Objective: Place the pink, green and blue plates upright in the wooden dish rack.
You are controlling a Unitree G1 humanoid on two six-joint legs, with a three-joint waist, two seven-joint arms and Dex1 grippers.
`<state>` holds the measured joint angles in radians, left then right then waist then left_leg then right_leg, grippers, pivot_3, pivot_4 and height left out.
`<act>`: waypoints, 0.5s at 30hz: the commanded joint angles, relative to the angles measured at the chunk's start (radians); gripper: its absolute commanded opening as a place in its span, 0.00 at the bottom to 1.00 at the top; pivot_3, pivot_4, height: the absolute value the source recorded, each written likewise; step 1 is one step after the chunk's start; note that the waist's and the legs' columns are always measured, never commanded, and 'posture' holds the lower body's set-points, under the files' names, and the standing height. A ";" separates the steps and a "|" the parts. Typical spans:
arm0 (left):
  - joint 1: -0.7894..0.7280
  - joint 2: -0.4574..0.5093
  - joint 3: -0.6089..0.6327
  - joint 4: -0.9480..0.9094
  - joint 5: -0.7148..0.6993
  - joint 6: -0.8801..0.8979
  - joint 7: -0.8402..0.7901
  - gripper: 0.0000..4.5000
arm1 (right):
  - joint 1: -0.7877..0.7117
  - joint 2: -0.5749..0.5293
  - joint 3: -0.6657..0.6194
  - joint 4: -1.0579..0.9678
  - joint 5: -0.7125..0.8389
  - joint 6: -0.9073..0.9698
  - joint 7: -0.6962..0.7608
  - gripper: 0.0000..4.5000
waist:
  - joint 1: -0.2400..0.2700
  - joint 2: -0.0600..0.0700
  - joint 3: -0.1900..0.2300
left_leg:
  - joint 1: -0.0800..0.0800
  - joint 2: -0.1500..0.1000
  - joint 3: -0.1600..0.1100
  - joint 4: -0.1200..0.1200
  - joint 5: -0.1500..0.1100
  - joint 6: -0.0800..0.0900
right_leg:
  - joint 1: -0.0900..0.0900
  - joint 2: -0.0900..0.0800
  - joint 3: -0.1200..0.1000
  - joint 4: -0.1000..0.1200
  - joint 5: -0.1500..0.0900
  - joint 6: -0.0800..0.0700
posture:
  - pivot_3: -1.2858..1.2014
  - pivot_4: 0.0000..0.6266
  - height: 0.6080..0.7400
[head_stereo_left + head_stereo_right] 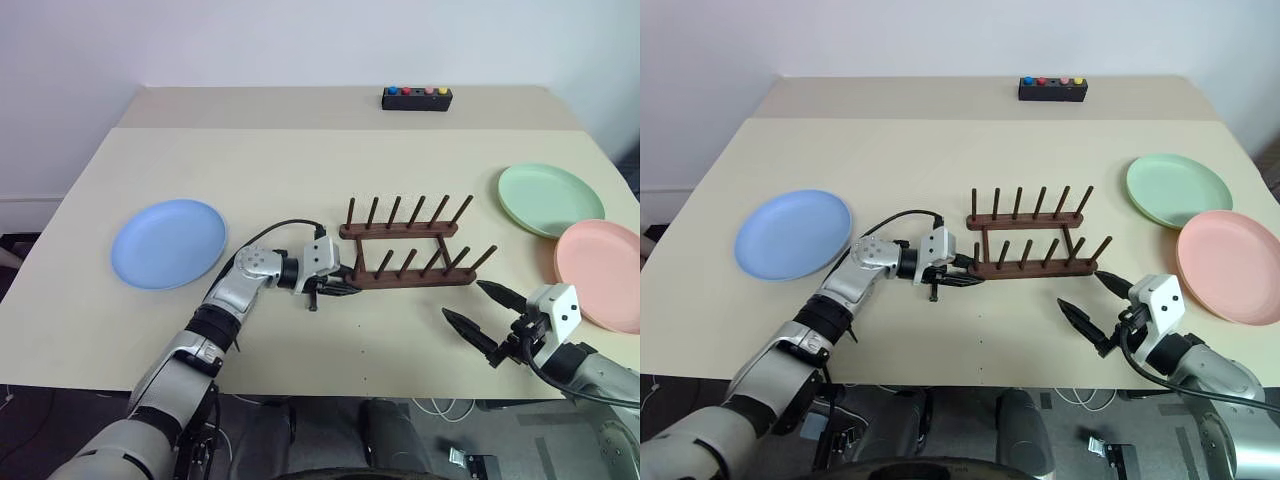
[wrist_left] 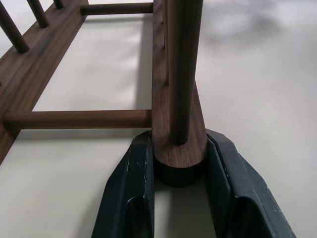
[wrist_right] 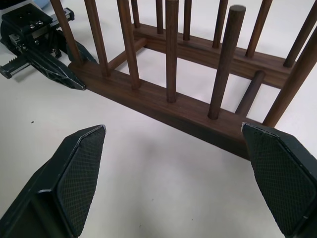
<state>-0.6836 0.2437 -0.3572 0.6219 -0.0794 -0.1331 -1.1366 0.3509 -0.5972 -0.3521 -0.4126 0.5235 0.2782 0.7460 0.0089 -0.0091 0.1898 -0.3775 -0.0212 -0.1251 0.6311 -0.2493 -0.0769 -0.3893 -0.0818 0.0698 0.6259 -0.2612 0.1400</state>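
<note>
Beige table against a white wall. Blue plate lying flat on the left; green plate and pink plate lying flat at the right edge, pink overlapping green's rim. Wooden dish rack sitting mid-table, pegs bare. Left gripper reaching in sideways, fingers hugging the near bar's end. Right gripper hovering just short of the rack's right end, spread wide, holding nothing. Black button box sitting at the far edge.
</note>
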 commanded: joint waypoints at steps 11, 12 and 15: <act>0.224 0.135 0.103 -0.342 -0.043 0.209 0.070 0.70 | -0.008 -0.036 0.004 0.010 -0.072 0.010 -0.029 0.94 | -0.033 0.000 0.000 | 0.002 0.001 0.000 -0.004 -0.001 0.001 | -0.002 0.000 0.000 0.003 0.003 -0.001 | 0.52 0.24 1.00; 0.263 0.156 0.101 -0.404 -0.058 0.232 0.058 0.59 | -0.011 -0.039 0.009 0.020 -0.081 0.008 -0.025 0.88 | -0.032 0.000 0.000 | 0.002 0.001 0.000 -0.004 -0.001 0.001 | -0.002 0.000 0.000 0.003 0.002 -0.002 | 0.52 0.24 1.00; 0.347 0.199 0.088 -0.553 -0.092 0.318 0.039 0.25 | -0.024 -0.036 0.023 0.023 -0.092 0.004 -0.019 0.59 | -0.027 0.001 0.000 | 0.002 0.001 0.000 -0.004 -0.001 0.001 | -0.002 0.000 0.000 0.003 0.001 -0.004 | 0.52 0.24 1.00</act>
<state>-0.3632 0.4342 -0.2531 0.1338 -0.1543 0.1296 -1.0784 0.3402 -0.6228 -0.3298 -0.3758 0.4342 0.2913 0.7225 -0.0184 -0.0084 0.1895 -0.3754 -0.0202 -0.1252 0.6271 -0.2502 -0.0756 -0.3908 -0.0817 0.0700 0.6286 -0.2603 0.1362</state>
